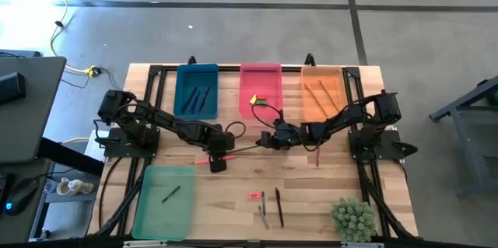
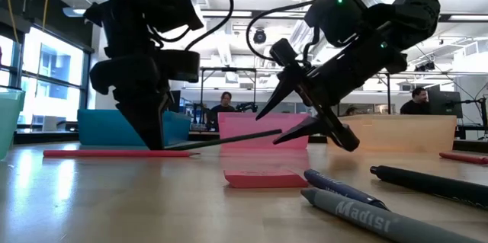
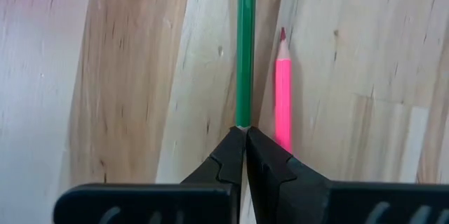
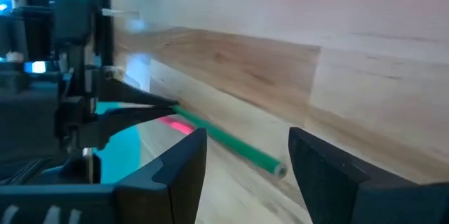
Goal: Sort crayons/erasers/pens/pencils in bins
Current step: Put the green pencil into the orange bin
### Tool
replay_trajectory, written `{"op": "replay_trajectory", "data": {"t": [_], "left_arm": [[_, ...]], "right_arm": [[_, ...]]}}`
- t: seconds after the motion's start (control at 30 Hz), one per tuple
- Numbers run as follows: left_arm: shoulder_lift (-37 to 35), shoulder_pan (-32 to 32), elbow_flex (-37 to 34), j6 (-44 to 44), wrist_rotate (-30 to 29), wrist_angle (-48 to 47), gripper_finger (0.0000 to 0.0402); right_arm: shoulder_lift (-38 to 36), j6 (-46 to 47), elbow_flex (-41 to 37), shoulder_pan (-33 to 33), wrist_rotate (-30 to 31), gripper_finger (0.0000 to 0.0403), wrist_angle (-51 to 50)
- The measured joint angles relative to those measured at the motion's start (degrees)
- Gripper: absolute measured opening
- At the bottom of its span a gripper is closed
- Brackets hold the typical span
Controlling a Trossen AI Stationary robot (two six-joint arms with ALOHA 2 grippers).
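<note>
From above, the wooden table (image 1: 233, 182) carried four bins: a blue bin (image 1: 197, 91) with dark pens, a pink bin (image 1: 260, 89) with a yellow eraser, an orange bin (image 1: 322, 91) with pencils, and a light green bin (image 1: 164, 200) near the front with one small stick. The left hand (image 1: 219, 157) and the right hand (image 1: 268, 142) met mid-table, a thin green pencil (image 1: 245, 149) running between them, apparently for a handover toward the orange bin on the right arm's side. A pink eraser (image 1: 254, 195) and a few pens (image 1: 270, 207) lay unsorted near the front.

At table height, the left hand (image 2: 152, 125) was pinched shut on one end of the pencil (image 2: 236, 138), lifting it at a slight slant above a pink pencil (image 2: 114, 152) lying flat. The right hand (image 2: 305, 117) stood spread wide around the free end, holding nothing.

From the left wrist, closed fingers (image 3: 228, 157) clamped the green pencil (image 3: 245, 48), the pink pencil (image 3: 283, 90) lying just beside on the table.

From the right wrist, open fingers (image 4: 182, 161) flanked the pencil's tip (image 4: 270, 162), not yet touching it.
</note>
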Motion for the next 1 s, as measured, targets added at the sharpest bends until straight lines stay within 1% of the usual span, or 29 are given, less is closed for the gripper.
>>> {"op": "replay_trajectory", "data": {"t": [0.17,0.3,0.4,0.6,0.73,0.83,1.0], "left_arm": [[0.45,0.01,-0.09,-0.57,0.5,0.39,0.0],[0.5,0.11,-0.11,-0.59,0.67,0.53,0.0],[0.52,0.11,-0.13,-0.59,0.67,0.65,0.0],[0.56,0.11,-0.2,-0.59,0.73,0.94,0.0],[0.56,0.11,-0.22,-0.59,0.79,1.19,0.0],[0.61,0.11,-0.22,-0.61,0.82,1.29,0.0],[0.63,0.09,-0.22,-0.6,0.84,1.51,0.0]], "right_arm": [[0.0,-0.31,0.0,0.0,-2.78,0.0194,-0.49],[0.0,-0.44,0.0,-0.24,-3.8,0.0189,-0.4],[0.0,-0.46,0.0,-0.35,-3.78,0.0167,-0.31],[0.0,-0.48,0.0,-0.61,-3.54,0.0108,-0.38],[0.0,-0.48,0.0,-0.72,-3.03,0.0084,-0.37],[-0.02,-0.21,0.0,-0.72,-1.72,0.0079,-0.21],[-0.03,2.17,0.0,-0.72,0.46,0.0085,0.2]]}}
